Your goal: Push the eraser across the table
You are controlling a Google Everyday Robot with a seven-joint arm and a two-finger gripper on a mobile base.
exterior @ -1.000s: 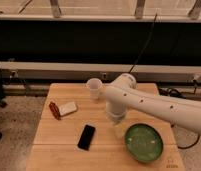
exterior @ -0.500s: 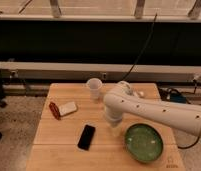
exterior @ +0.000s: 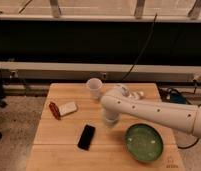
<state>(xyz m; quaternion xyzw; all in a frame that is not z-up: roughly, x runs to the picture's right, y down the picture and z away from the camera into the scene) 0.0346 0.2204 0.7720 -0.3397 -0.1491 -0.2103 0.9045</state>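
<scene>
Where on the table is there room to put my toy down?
Bare table lies left of the eraser, below the white block, and along the front edge. It is crowded between cup, gripper and bowl.

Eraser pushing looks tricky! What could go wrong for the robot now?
The gripper hangs just right of the eraser, so a push may send it left toward the table edge and off. A push off-center might spin the flat slab instead of sliding it. The arm's swing could also bump the white cup or green bowl.
</scene>
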